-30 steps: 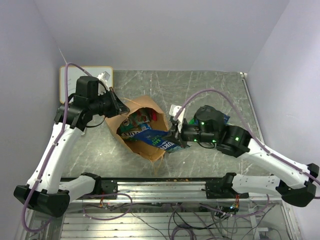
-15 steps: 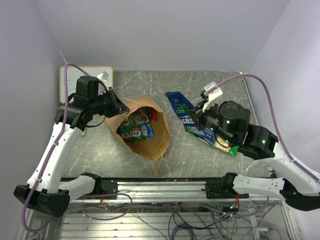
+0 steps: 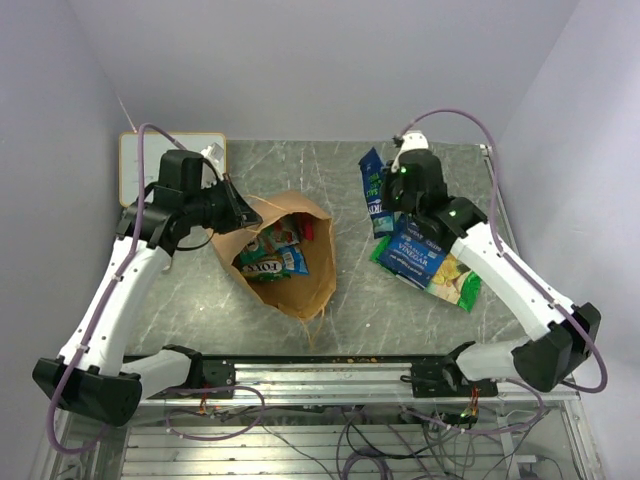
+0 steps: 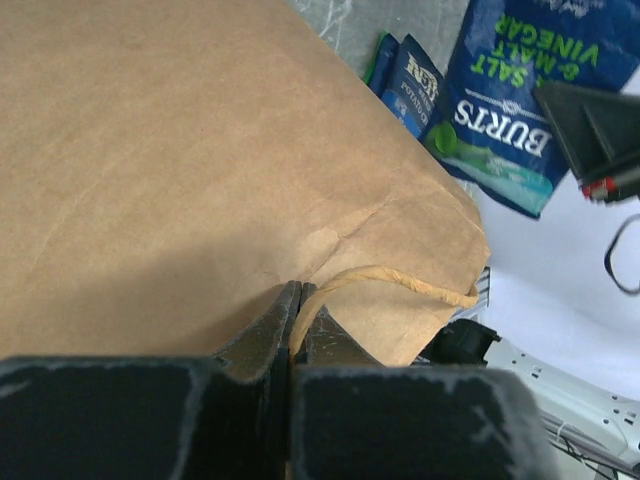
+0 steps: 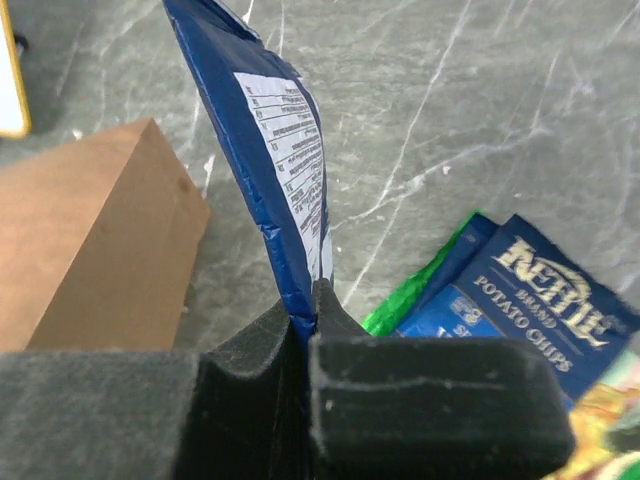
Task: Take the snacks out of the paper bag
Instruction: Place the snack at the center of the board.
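The paper bag (image 3: 290, 285) is seen lying open on the desk (image 3: 300, 165). Its rim is pinched at the twisted handle (image 4: 385, 280) by the closed left end effector (image 3: 235, 208), and several snacks (image 3: 272, 255) are visible in its mouth. To the right of the bag, a blue packet (image 3: 374, 195) is clamped by its edge in the closed right end effector (image 5: 305, 310), and a small heap of packets (image 3: 425, 260) is laid on the desk further right, well apart from the bag.

Packets (image 3: 272, 256) lay inside the paper bag (image 3: 300, 295). Right of it hung one raised packet (image 3: 375, 200), beside a packet pile (image 3: 425, 262). A whiteboard (image 3: 135, 165) lay behind-left.
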